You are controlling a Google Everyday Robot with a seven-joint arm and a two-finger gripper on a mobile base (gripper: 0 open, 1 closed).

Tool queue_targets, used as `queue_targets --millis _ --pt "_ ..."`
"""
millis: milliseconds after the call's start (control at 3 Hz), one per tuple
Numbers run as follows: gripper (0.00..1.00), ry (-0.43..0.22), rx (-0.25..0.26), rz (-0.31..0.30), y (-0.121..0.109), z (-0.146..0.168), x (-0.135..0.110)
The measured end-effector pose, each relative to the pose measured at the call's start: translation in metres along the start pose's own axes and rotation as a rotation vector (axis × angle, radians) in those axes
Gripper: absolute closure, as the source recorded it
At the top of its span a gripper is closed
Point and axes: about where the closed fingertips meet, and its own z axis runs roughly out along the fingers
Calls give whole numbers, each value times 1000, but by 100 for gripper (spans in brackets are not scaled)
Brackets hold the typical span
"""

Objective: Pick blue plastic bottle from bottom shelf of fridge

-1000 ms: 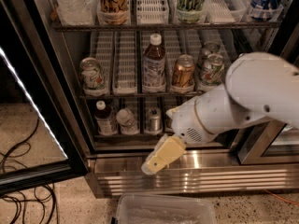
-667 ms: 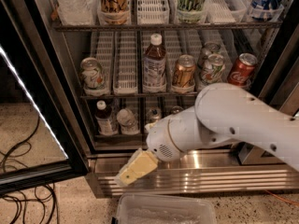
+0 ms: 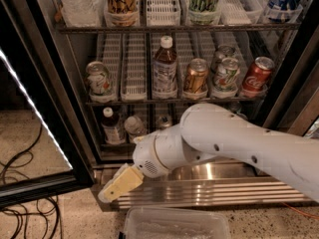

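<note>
The small clear plastic bottle with white cap and dark drink (image 3: pixel 112 127) stands upright at the left end of the dark wire bottom shelf (image 3: pixel 113 147), near the steel side wall of the large fridge (image 3: pixel 75 83). The cream gripper (image 3: pixel 118 184) hangs lower, in front of the ribbed steel grille (image 3: pixel 224 193) and apart from the bottle. I cannot tell whether it is wide or narrow.

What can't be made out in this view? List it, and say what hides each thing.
- Camera view: the arm hides the right part of the bottom shelf; what stands there is unseen.
- The label print on the blue plastic bottle is too small to read.
- Top-shelf bottles are cut off by the upper edge.
- The gripper hangs low left, before the base grille.
</note>
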Motion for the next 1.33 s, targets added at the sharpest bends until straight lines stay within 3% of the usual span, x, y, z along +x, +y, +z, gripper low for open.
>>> queue_targets --millis 333,667,1000,1333 --pt "0 47 8 26 13 40 16" --pt "0 100 61 128 29 79 54" --pt "0 102 164 226 33 85 84" --pt "0 71 213 270 26 85 89"
